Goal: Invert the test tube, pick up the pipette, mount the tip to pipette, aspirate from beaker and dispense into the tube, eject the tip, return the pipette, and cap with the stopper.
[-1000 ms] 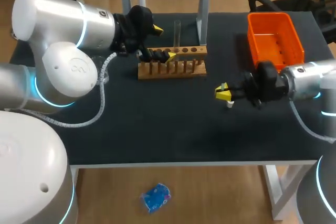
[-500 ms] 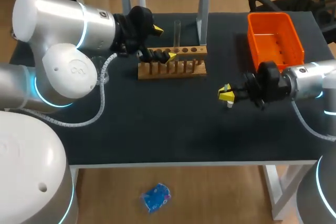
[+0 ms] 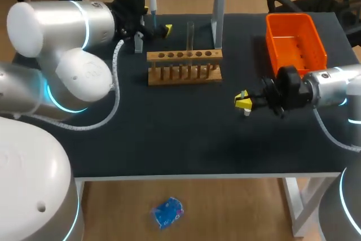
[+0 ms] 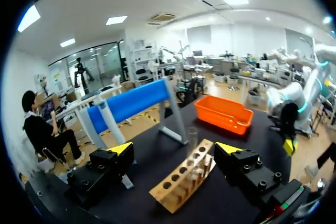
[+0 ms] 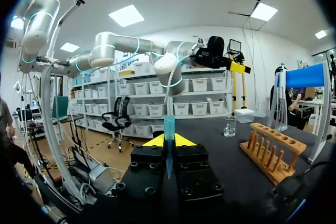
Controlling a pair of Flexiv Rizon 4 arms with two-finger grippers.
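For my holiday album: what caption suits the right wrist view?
Right gripper clamps a blue pipette tip, with the wooden tube rack beyond.

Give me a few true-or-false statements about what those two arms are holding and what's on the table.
1. The right gripper is shut on a blue pipette tip. True.
2. The left gripper is clamped on the test tube. False: it is open and holds nothing; the tube stands upright in the wooden rack.
3. An orange bin sits on the table on the right arm's side. True.
4. The wooden rack has tipped onto its side. False: it stands upright on the table.
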